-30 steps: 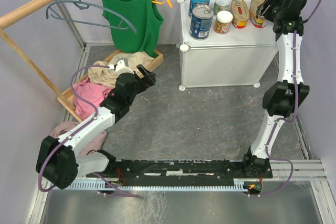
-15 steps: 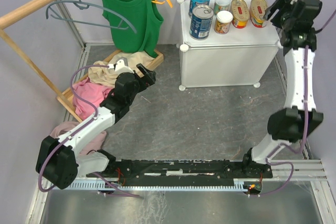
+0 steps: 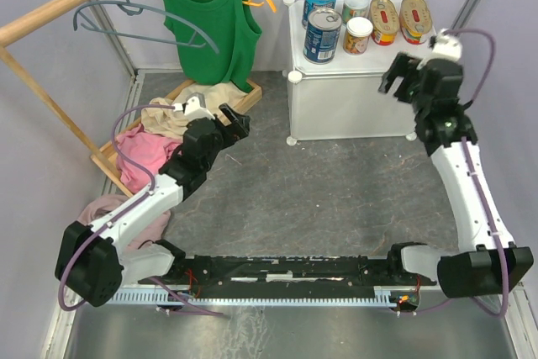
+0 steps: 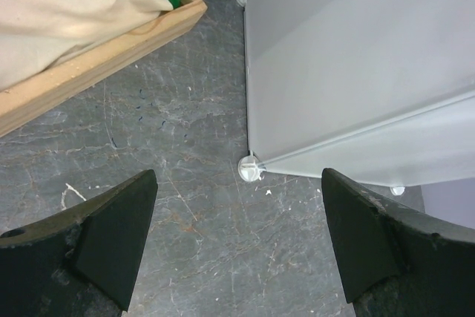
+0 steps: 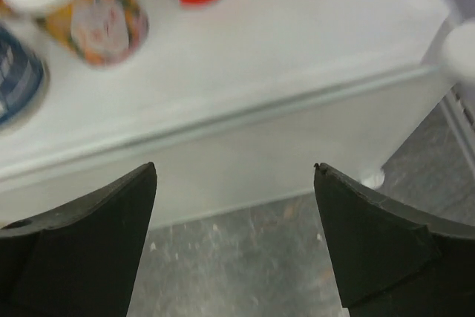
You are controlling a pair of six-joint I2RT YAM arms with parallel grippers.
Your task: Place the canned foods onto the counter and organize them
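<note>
All six cans stand on the counter's flat top: two tall blue tins, a green-label can, an orange-label can and two oval yellow-red tins. My right gripper is open and empty. It hangs in front of the counter's right front edge, clear of the cans. In the right wrist view my right gripper spans the counter's front wall, with the orange-label can at upper left. My left gripper is open and empty over the floor, left of the counter.
A wooden tray of clothes lies at the left, also in the left wrist view. A green top hangs on a rail. The counter's foot connector appears between the left fingers in the left wrist view. Grey floor lies between the arms.
My right arm has drawn back from the counter's back right corner, down and toward the near side, open and empty. The left arm has barely moved.
</note>
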